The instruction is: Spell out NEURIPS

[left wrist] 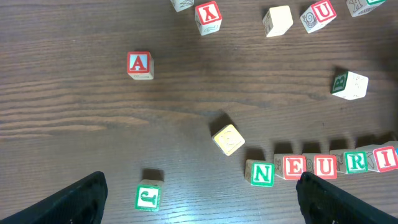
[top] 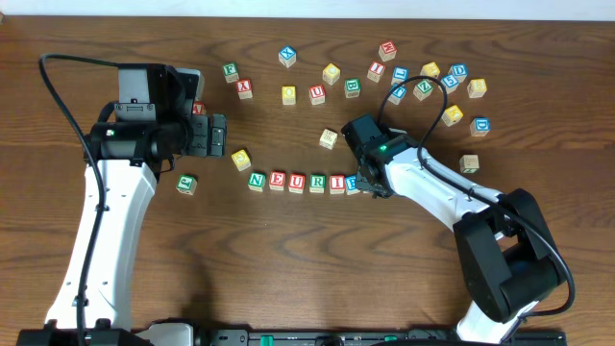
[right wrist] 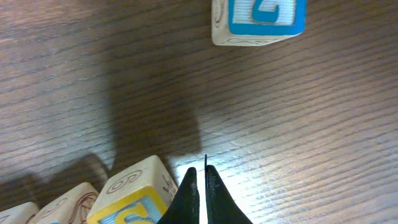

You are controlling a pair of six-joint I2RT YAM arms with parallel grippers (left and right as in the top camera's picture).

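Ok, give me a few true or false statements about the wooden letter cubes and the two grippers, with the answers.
1. The row of small wooden letter cubes begins N, E, U, R, I. True.
2. The left gripper is shut on a cube. False: it is open and holds nothing.
3. The right gripper is shut, right beside a yellow-lettered wooden cube. True.
4. The red-lettered A wooden cube stands in the row. False: it stands alone, apart from the row.
5. The green-lettered N cube sits at the row's end nearer the right arm. False: it is at the end nearer the left arm.
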